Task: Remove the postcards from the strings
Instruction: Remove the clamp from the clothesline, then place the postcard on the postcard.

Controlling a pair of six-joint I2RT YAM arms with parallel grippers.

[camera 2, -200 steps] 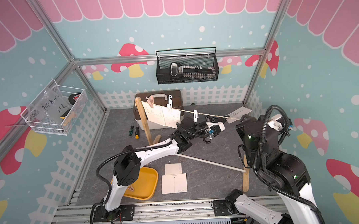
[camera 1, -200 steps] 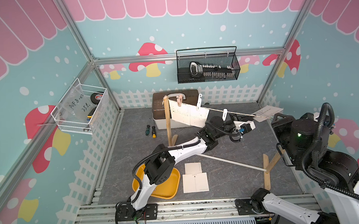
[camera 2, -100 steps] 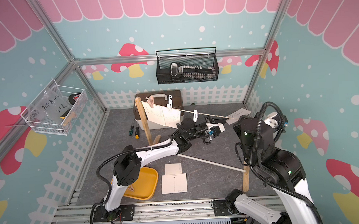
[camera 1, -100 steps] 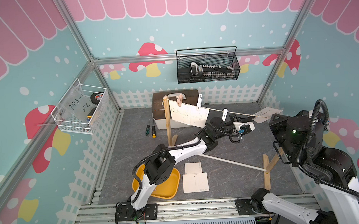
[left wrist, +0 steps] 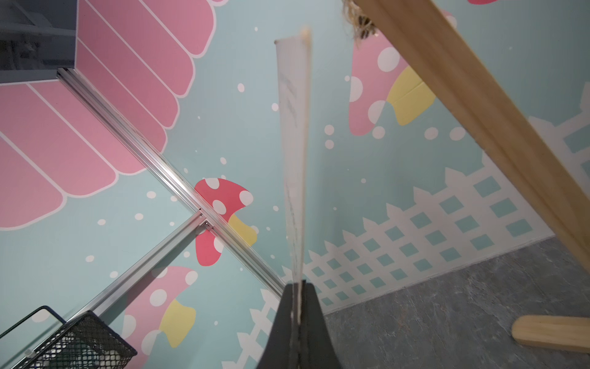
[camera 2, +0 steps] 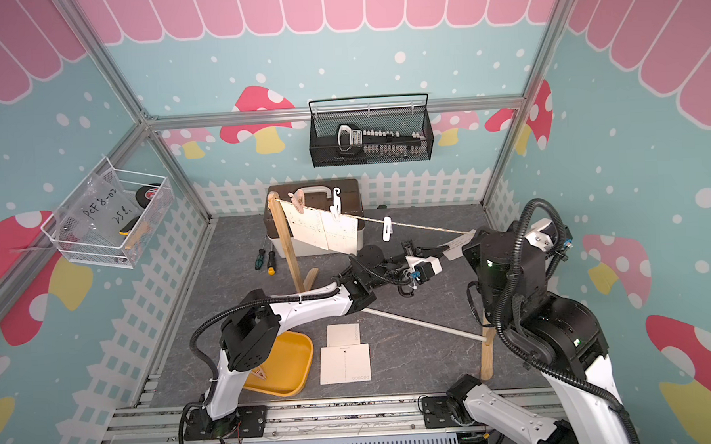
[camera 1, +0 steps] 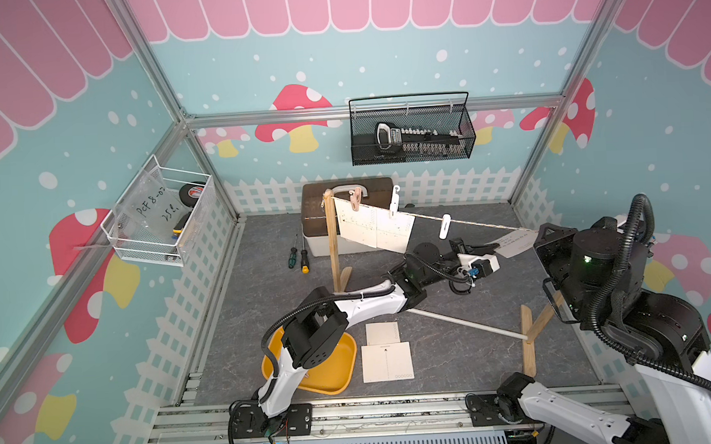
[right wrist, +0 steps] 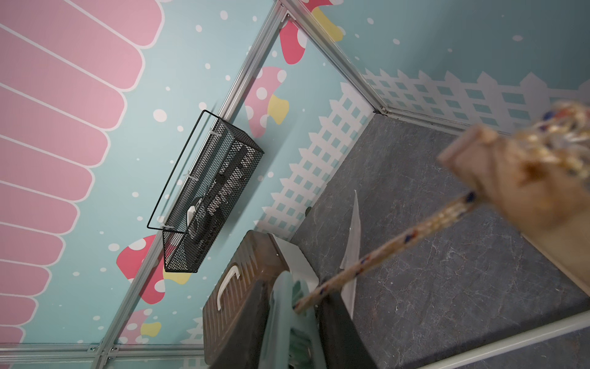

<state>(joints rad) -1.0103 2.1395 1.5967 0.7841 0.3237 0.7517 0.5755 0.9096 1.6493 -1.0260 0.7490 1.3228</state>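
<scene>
The left gripper pinches a postcard by the right end of the string; the right gripper seems clamped around a pale green peg.

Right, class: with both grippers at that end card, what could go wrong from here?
1. The left gripper pinches the postcard while the green peg sits on the twine; pulling early could tear it.
2. The right gripper, around that peg, could drag the twine and tip the wooden post.
</scene>
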